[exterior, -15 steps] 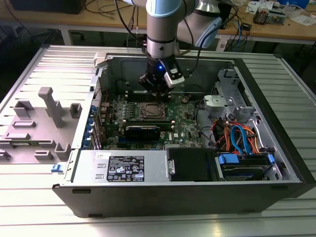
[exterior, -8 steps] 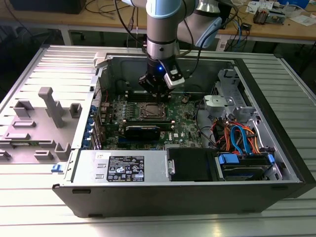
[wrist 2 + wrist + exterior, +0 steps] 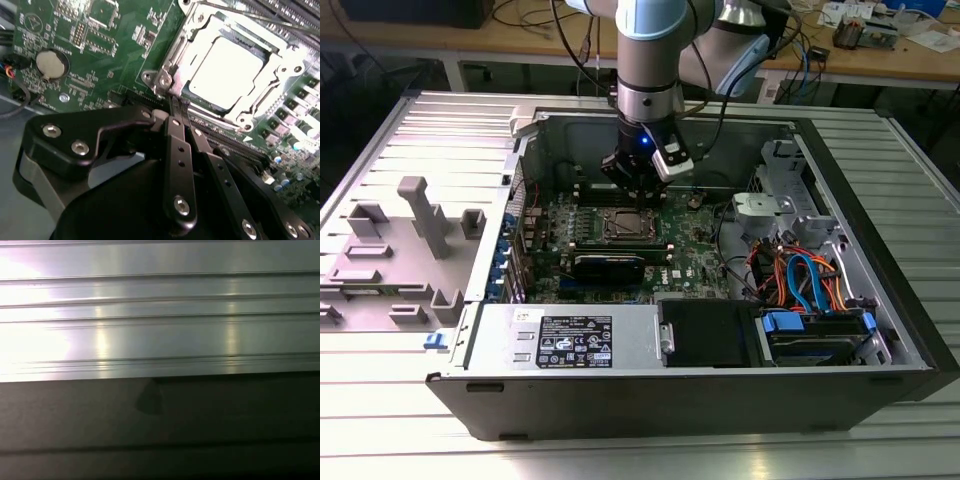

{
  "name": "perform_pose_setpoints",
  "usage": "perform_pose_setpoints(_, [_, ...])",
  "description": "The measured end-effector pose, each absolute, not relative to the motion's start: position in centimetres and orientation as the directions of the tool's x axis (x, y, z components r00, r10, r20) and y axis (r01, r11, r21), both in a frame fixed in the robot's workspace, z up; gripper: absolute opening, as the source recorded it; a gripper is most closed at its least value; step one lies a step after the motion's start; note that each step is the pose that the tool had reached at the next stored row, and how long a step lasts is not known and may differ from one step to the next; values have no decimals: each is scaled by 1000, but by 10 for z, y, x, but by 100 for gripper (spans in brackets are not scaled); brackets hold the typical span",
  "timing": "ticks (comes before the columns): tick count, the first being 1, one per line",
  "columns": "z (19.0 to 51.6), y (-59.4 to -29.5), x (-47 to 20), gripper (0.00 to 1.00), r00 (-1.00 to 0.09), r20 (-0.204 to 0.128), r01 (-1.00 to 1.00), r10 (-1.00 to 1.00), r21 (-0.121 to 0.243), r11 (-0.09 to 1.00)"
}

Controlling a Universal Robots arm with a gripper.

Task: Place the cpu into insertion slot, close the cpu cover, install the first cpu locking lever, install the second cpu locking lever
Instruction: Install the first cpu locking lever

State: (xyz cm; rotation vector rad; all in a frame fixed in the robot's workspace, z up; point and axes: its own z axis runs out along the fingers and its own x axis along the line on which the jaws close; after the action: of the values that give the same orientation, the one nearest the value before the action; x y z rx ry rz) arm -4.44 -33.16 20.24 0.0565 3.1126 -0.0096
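1. So, starting at the exterior view's left: a grey plastic fixture tray (image 3: pixel 395 260) sits on the ribbed metal table (image 3: pixel 640 450), just beside the open computer case (image 3: pixel 880 330).
2. Along the near wall of the case there's a silver power supply (image 3: pixel 565 335) with a label, and a black drive bay (image 3: pixel 705 330) right next to it.
3. In the middle is the green motherboard (image 3: pixel 700 255). The insertion slot (image 3: pixel 625 227) sits on it, roughly central, with the long black memory slots (image 3: pixel 610 265) just on its near side.
4. The arm (image 3: pixel 650 60) comes straight down over the board, and the gripper (image 3: pixel 640 195) is right at the far edge of the socket.
5. In the second wrist view the fingers (image 3: pixel 176 150) are pressed together, tips meeting at the socket's corner (image 3: pixel 165 82) by a screw. Whether they're pinching a lever wire there, I can't tell.
6. The cpu (image 3: pixel 227 70) is already seated in the socket, its bright metal top showing through the window of the cpu cover (image 3: pixel 285 55), which lies flat around it.
7. A thin lever rod (image 3: pixel 240 12) runs along one side of the frame.
8. A round coin battery (image 3: pixel 51 64) sits on the board, well apart from the socket.
9. At the exterior view's right, a bundle of orange and blue cables (image 3: pixel 810 280) and a drive with a blue tab (image 3: pixel 785 322).
10. The first wrist view looks at ribbed silver metal (image 3: pixel 160 315) above a dark panel (image 3: pixel 160 415).
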Motion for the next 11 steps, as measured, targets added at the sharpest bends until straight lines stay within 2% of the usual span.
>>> perform_pose_setpoints(11, [206,-332,-44,11,-999,-28,36,37,6,999])
